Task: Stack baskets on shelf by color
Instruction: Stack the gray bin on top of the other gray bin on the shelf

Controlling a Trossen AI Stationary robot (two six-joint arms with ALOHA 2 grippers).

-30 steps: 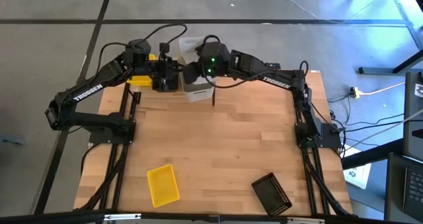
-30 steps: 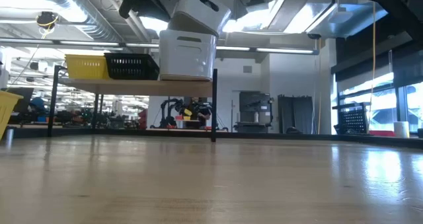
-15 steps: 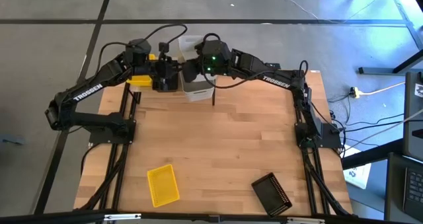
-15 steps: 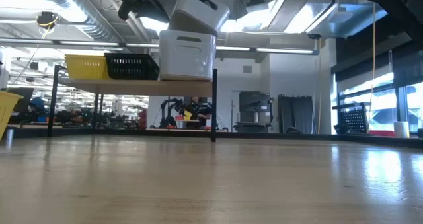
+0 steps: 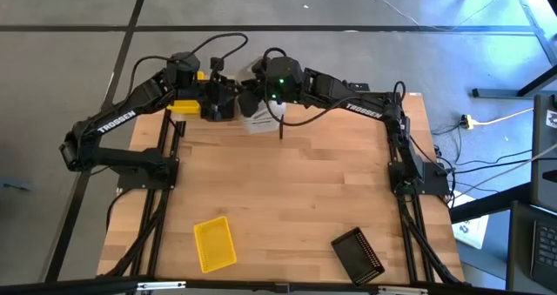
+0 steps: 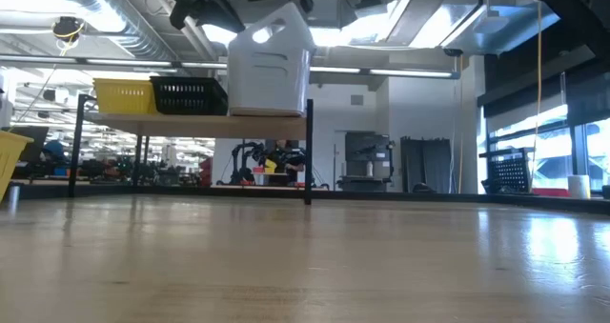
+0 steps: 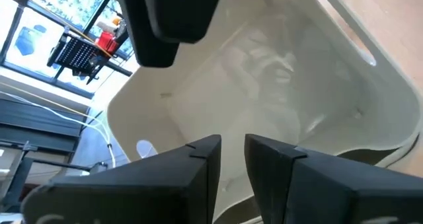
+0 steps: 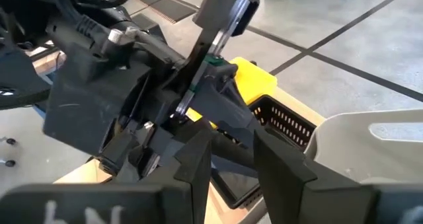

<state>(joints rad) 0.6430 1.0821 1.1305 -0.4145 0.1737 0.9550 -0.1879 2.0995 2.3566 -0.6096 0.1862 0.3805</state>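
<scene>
On the shelf [image 6: 191, 125], at the table's far edge, a yellow basket [image 6: 124, 96], a black basket [image 6: 191, 96] and a white stack stand in a row. The upper white basket [image 6: 271, 45] sits nested in the lower white basket [image 6: 270, 96], slightly tilted. My left gripper [image 7: 232, 163] is at the upper basket's rim, looking into it, fingers nearly shut. My right gripper [image 8: 232, 159] is open beside that basket [image 8: 370, 141], facing the left gripper. Whether it touches the basket, I cannot tell. Both grippers [image 5: 228, 99] [image 5: 251, 97] hover over the stack [image 5: 258, 124]. My left gripper holds nothing; the upper white basket's inside shows pale in the thin gap between the two fingers [image 7: 192, 164]. It comes from above, slanting toward the table's right. The basket rests nested in the lower white basket, a little tilted.
A loose yellow basket [image 5: 214, 243] and a loose black basket [image 5: 358, 254] lie near the table's near edge. The shelf's black upright [image 6: 309, 151] stands just right of the white stack. Wide wooden tabletop [image 5: 296, 191] lies between the shelf and the loose baskets.
The upper white basket, tilted and perched high on the lower one, has sunk into it and turned nearly upright. Its far part no longer shows past the right arm in the high view. Both arms stayed almost in place over the stack.
</scene>
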